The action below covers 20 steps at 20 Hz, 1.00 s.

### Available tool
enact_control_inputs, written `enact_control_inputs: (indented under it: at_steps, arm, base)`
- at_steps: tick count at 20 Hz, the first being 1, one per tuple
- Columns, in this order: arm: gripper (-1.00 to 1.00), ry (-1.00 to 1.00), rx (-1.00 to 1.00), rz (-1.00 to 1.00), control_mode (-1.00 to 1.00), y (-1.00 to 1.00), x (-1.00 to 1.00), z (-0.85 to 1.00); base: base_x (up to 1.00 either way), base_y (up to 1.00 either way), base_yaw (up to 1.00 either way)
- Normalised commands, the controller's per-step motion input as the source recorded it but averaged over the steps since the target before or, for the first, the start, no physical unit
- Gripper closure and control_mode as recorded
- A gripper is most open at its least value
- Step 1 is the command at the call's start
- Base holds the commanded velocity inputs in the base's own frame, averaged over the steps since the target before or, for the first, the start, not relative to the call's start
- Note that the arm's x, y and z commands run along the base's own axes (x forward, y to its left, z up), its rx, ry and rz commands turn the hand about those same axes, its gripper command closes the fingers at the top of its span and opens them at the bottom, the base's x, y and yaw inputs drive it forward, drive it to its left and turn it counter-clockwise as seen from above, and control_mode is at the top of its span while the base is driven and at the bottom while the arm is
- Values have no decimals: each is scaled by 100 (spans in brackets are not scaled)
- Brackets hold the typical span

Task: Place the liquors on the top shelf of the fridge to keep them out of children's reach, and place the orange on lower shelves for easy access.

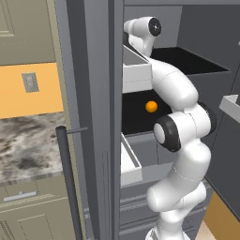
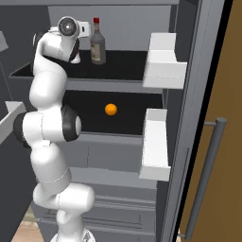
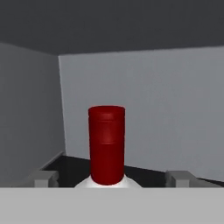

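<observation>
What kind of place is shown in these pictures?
Most likely a home kitchen, rendered in simulation. An open grey fridge holds a liquor bottle on its top shelf and an orange on the shelf below. Beside it stand beige cupboards and a marbled stone counter.

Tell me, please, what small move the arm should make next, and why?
Probably draw the hand straight back out of the fridge. The liquor bottle stands upright on the top shelf, the fingertips sit apart either side of its red cap, and the orange lies on the lower shelf.
</observation>
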Motion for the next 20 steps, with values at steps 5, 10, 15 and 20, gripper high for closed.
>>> enact_control_inputs:
  at_steps: [5, 10, 15, 20]
  arm:
    - [-100, -4, 0, 0, -100, 0, -6, 4]
    - [-100, 0, 0, -4, -100, -3, -11, 27]
    - [-100, 0, -1, -4, -100, -6, -26, 26]
    - [-100, 1, -5, -2, -100, -6, -49, -3]
  base:
    - [0, 0, 0]
    - [0, 0, 0]
    - [0, 0, 0]
    - [0, 0, 0]
